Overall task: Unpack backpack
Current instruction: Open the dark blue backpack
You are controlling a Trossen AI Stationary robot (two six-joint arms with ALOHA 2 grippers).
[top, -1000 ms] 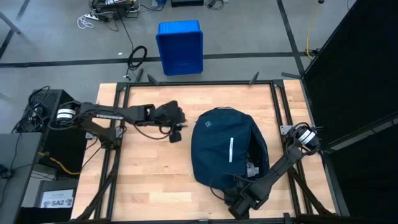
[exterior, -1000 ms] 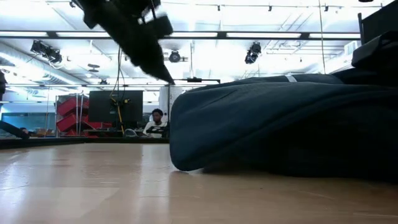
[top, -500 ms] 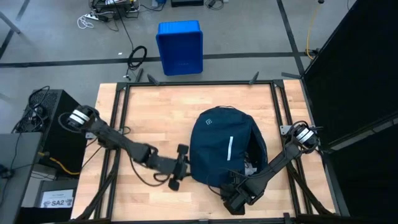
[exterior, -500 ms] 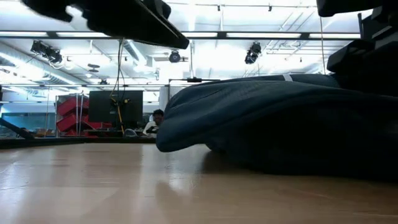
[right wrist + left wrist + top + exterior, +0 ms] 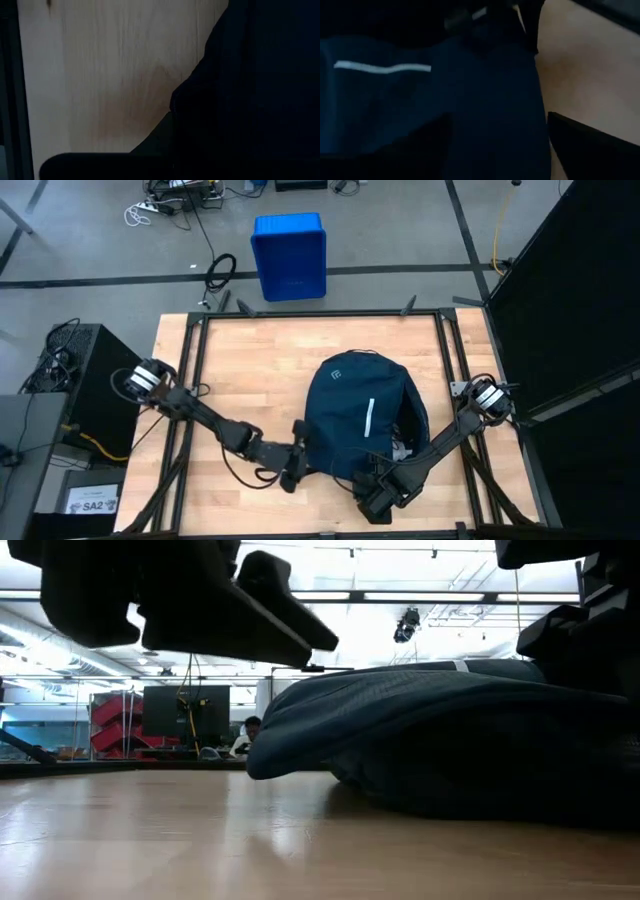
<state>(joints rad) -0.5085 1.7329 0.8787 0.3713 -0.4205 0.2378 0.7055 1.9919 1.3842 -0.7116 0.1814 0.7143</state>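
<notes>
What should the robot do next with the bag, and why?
Probably close the left gripper on the backpack edge. Its fingers stand open with navy fabric between them, while the right gripper is shut at the bag's near edge.

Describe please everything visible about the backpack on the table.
The backpack is a large, rounded bag of soft dark navy fabric with a short white stripe and a small white logo. It lies flat on the wooden table, right of centre. The left hand is at its near-left edge, fingers spread; the right hand is at its near edge.
</notes>
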